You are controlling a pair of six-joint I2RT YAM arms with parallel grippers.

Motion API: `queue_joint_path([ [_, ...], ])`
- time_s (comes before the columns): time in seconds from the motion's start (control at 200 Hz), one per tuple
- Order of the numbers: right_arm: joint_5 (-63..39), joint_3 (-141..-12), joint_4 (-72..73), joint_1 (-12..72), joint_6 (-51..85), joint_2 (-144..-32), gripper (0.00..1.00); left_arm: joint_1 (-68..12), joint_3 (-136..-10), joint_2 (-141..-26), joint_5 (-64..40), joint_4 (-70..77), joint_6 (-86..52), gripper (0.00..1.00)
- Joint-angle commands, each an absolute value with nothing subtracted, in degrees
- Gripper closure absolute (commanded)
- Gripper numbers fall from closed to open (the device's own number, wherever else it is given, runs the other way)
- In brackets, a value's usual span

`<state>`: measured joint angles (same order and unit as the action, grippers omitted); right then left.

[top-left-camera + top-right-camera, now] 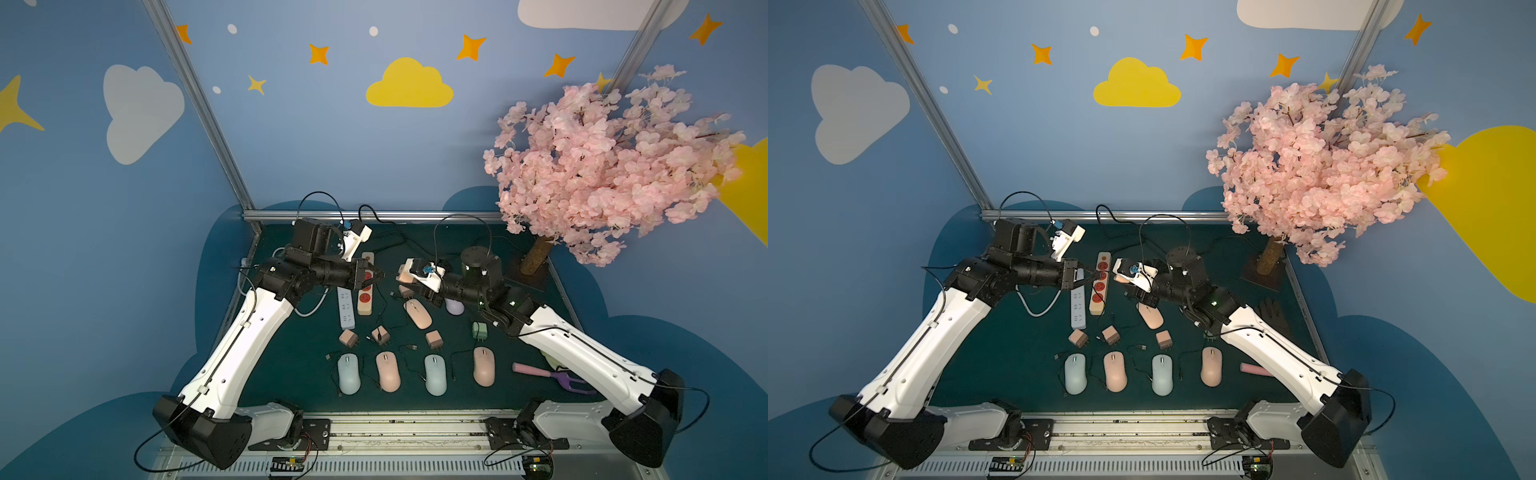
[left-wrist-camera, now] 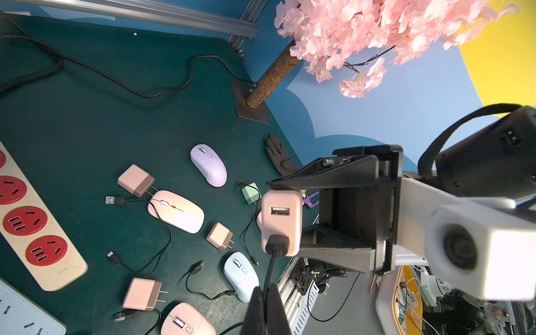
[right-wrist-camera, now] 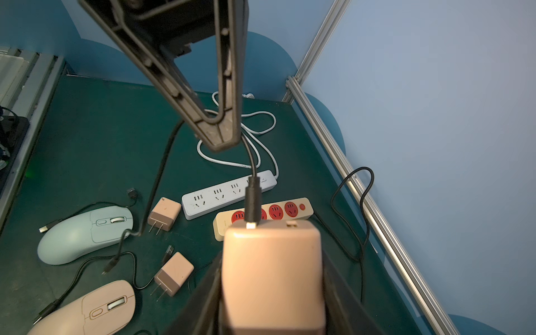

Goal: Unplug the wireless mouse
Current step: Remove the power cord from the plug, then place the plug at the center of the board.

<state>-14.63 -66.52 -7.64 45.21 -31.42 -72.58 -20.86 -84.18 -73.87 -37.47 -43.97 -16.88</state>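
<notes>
The left fingers (image 3: 213, 135) pinch the black cable (image 3: 251, 162) just beyond its plug. The right fingers (image 2: 336, 174) clamp the pink charger (image 2: 280, 223) it enters.

The bench (image 1: 307, 374) is seen from high at its front edge, looking down and toward the back wall (image 1: 374, 158), in both top views, with nearly equal coverage. Each wrist camera is set close behind its jaws, facing the other; the pink charger (image 2: 280, 223), its black cable (image 3: 253, 200) and the red-socket strip (image 2: 37, 232) are shared.

Right hand (image 3: 272, 258) grips pink charger (image 3: 272, 284); left hand (image 3: 221, 145) pinches its cable (image 3: 251, 165).
</notes>
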Motion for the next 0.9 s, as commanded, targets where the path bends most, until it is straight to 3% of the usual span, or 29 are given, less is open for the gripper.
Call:
queue_joint_path([
  [0.0, -15.22, -67.08, -8.5, 45.22, -30.73, -71.7, 1.0, -20.08, -83.75, -73.15, -36.66, -43.51, -16.57, 0.96],
  [0.641, -10.98, -64.7, -12.89, 45.0, -29.43, -70.4, 1.0, -13.59, -82.09, -68.43, -38.29, -41.75, -17.9, 0.96],
  [0.746, -6.97, -65.05, -14.74, 45.01, -22.16, -70.72, 1.0, -13.36, -81.45, -67.21, -34.57, -41.95, -18.37, 0.96],
  [0.896, 1.02, -63.58, -17.89, 45.12, -0.28, -70.83, 1.0, -13.83, -77.97, -64.92, -24.81, -41.38, -19.87, 0.96],
])
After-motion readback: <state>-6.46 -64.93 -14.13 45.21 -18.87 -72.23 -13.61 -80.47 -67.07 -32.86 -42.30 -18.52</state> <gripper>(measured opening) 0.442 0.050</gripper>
